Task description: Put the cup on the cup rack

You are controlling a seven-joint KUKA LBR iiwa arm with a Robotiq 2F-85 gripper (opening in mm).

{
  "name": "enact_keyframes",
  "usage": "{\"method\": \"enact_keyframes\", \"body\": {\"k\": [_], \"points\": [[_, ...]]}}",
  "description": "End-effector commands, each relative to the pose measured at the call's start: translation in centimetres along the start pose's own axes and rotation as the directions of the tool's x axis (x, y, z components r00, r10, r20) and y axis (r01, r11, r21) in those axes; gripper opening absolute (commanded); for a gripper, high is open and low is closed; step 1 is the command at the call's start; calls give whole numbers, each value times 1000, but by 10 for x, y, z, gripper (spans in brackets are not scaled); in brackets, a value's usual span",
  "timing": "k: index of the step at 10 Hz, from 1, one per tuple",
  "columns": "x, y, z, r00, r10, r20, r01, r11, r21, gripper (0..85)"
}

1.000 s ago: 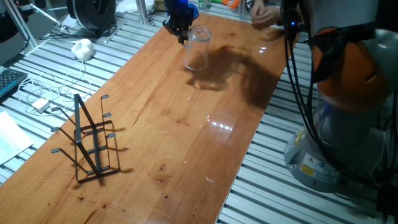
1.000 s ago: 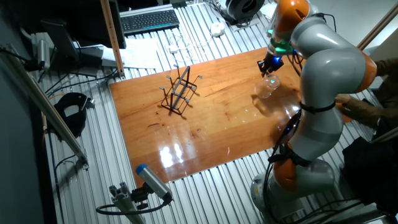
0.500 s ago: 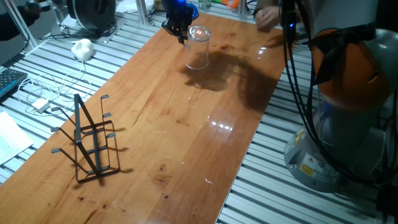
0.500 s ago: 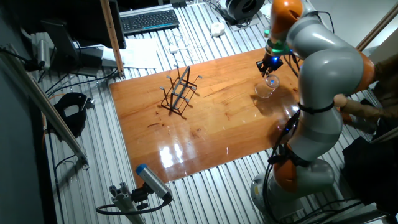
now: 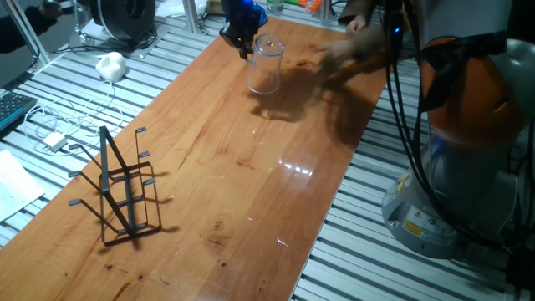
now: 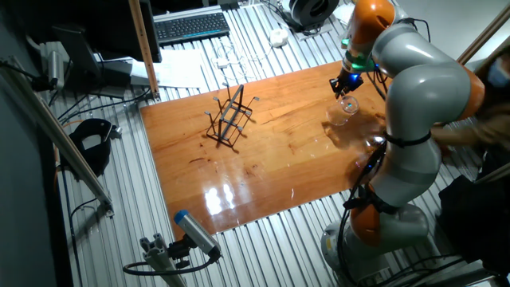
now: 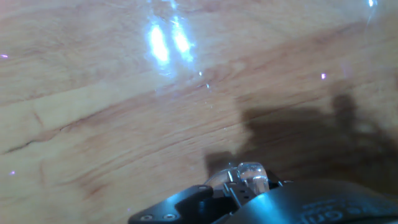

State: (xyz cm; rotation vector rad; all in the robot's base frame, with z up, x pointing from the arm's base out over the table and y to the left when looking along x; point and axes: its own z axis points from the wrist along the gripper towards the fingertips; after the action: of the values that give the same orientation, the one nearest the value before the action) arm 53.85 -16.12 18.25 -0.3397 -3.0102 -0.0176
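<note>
The clear cup [image 5: 265, 68] is at the far end of the wooden table [image 5: 234, 176], held in the air well above the wood. My gripper [image 5: 245, 43] comes down at its left rim, fingers closed on the glass handle. From the other side the cup [image 6: 340, 113] hangs slightly tilted under the gripper [image 6: 344, 86]. In the hand view a piece of clear cup rim [image 7: 247, 175] shows right at the fingers. The black wire cup rack [image 5: 121, 192] stands far off at the near left end, also visible as the rack [image 6: 229, 119].
A person's blurred hand [image 5: 355, 52] reaches over the far right part of the table, close to the cup. Cables [image 5: 401, 109] hang beside my arm's base [image 5: 468, 142]. A white lump [image 5: 110, 65] and a keyboard [image 6: 191, 26] lie off the table.
The gripper and cup have barely shifted. The person's hand has moved from the far edge inward over the table toward the cup.
</note>
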Motion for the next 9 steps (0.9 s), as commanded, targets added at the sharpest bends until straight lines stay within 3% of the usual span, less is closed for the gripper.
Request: {"method": "enact_keyframes", "body": {"k": [1,4,7,8,9], "points": [[-2,14,-3,999,38,-10,-38,999,-1,0],[-6,75,-28,988,149,-38,-148,989,25,0],[-5,125,-43,955,297,-21,-295,954,61,0],[-6,135,-44,940,341,-13,-339,939,64,0],[-8,134,-42,933,359,-16,-358,933,40,0]]}}
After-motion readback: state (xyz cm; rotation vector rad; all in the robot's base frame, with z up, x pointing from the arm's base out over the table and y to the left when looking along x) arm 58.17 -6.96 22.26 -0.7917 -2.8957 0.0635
